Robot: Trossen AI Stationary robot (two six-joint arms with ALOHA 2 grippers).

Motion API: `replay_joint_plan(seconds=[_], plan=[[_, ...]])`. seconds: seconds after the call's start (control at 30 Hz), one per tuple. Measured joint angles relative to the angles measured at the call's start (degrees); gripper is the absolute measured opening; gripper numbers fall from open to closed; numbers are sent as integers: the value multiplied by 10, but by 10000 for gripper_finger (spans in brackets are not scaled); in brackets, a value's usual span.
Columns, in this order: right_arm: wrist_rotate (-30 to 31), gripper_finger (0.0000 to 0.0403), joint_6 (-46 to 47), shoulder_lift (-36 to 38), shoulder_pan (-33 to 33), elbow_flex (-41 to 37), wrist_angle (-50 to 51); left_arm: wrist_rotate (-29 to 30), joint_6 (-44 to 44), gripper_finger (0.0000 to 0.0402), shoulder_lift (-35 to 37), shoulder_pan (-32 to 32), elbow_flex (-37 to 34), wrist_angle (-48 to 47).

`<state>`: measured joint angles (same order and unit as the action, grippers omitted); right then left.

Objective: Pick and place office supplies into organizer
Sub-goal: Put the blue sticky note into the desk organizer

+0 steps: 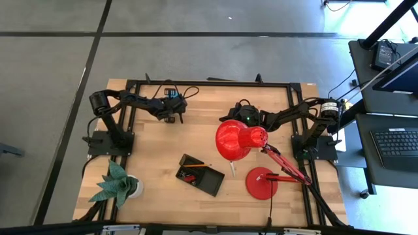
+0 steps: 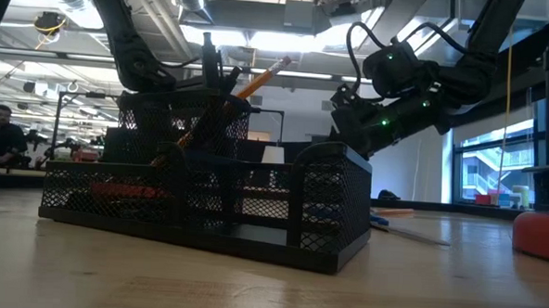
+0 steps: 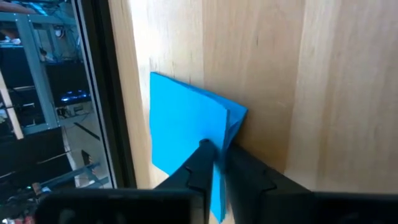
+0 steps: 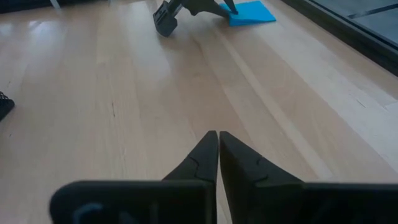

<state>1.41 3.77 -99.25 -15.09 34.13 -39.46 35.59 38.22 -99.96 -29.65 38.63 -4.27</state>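
Note:
A blue square sticky-note pad (image 3: 183, 118) lies on the wooden table near its far edge. My left gripper (image 3: 214, 149) is shut on it and also shows in the right wrist view (image 4: 227, 6), beside the pad (image 4: 252, 12). My right gripper (image 4: 218, 135) hangs shut over bare wood near the table's middle, holding nothing. The black mesh organizer (image 1: 201, 173) stands toward the near edge. A pencil (image 2: 264, 75) sticks up out of it. My left gripper pinches the pad between its two fingers at the edge nearest them (image 3: 219, 134), close to a corner. The fingers slant down onto it. That edge looks bent up a little, and the rest of the pad lies flat on the table.
A red desk lamp stands at the right, its shade (image 1: 238, 138) over the table's middle and its round base (image 1: 261, 183) near the front. A green paper plant (image 1: 117, 184) sits at the near left corner. A black frame rail (image 3: 109, 93) runs close beside the pad.

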Motion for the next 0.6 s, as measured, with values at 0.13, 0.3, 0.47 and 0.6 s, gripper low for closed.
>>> replay_joint_plan(seconds=[0.13, 0.3, 0.47, 0.6], plan=[[0, 20, 0, 0, 0, 0, 1, -3, 0, 8, 0, 2, 0, -1], [0, 20, 0, 0, 0, 0, 2, -2, 0, 6, 0, 2, 0, -2], [0, 20, 0, 0, 0, 0, 2, 16, -1, 4, 18, 8, -2, -3], [0, 20, 0, 0, 0, 0, 2, 25, 2, 3, 63, 22, -4, -16]])
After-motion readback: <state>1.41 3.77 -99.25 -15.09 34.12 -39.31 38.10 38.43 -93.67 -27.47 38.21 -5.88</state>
